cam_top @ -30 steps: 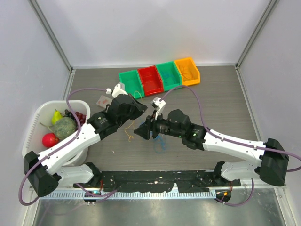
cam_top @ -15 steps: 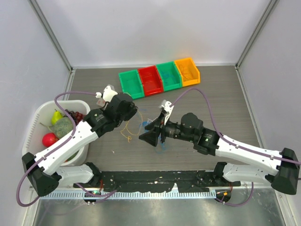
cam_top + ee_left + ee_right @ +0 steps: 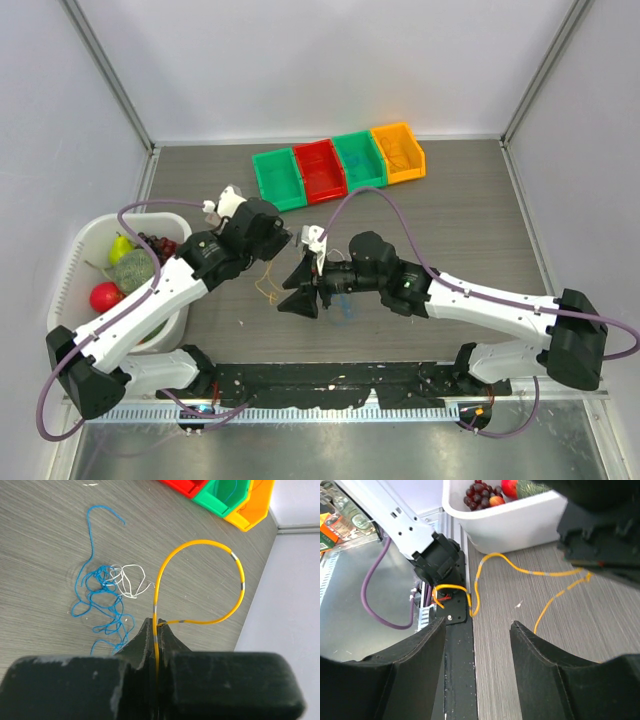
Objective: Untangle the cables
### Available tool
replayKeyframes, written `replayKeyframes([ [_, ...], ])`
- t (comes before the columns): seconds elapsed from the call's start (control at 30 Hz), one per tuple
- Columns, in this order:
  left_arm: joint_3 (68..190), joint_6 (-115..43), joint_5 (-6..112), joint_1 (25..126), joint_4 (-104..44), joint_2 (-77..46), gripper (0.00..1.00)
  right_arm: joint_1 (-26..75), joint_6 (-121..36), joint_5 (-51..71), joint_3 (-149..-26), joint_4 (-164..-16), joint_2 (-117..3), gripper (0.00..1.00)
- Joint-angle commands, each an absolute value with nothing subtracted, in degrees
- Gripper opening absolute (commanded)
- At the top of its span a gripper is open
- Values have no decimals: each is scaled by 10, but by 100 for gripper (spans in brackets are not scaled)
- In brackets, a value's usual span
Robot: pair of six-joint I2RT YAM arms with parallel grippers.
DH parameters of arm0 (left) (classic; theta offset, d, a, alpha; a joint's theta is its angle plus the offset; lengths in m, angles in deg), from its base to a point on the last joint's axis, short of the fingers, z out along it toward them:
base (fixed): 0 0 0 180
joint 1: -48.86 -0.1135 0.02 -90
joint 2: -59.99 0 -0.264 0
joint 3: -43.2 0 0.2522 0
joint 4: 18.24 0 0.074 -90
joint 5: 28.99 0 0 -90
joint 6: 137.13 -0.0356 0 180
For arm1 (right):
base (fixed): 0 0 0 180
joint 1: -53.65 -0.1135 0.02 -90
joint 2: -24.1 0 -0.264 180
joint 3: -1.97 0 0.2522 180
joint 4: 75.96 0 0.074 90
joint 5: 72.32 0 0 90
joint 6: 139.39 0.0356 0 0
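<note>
Off to the left I see a white basket (image 3: 78, 250) of fruit (image 3: 125, 270), and four bins (image 3: 345, 165) (green, red, green, orange) lined up at the far side of the grey wood-grain tabletop (image 3: 480, 220), with pale walls (image 3: 330, 60) around. My left hand (image 3: 156, 630) is pinched tight on the orange-yellow cable (image 3: 205, 541), which loops above the blue cable (image 3: 95, 587) and whitish cable (image 3: 135, 567) lying together on the tabletop. My right hand (image 3: 479, 627) is spread wide, gripping nothing.
</note>
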State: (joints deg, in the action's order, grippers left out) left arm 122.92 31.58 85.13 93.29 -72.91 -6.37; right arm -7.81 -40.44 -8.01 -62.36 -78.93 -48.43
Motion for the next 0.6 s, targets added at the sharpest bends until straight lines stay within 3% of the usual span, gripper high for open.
replayKeyframes([
  [0.0, 1213, 308, 823, 920, -696, -49, 0, -82, -449, -127, -671, -796, -490, 59],
  [0.43, 1215, 291, 795, 913, -685, -43, 0, -83, -473, -140, -733, -834, -544, 42],
  [0.57, 1213, 295, 783, 913, -689, -43, 0, -82, -491, -137, -757, -857, -557, 41],
])
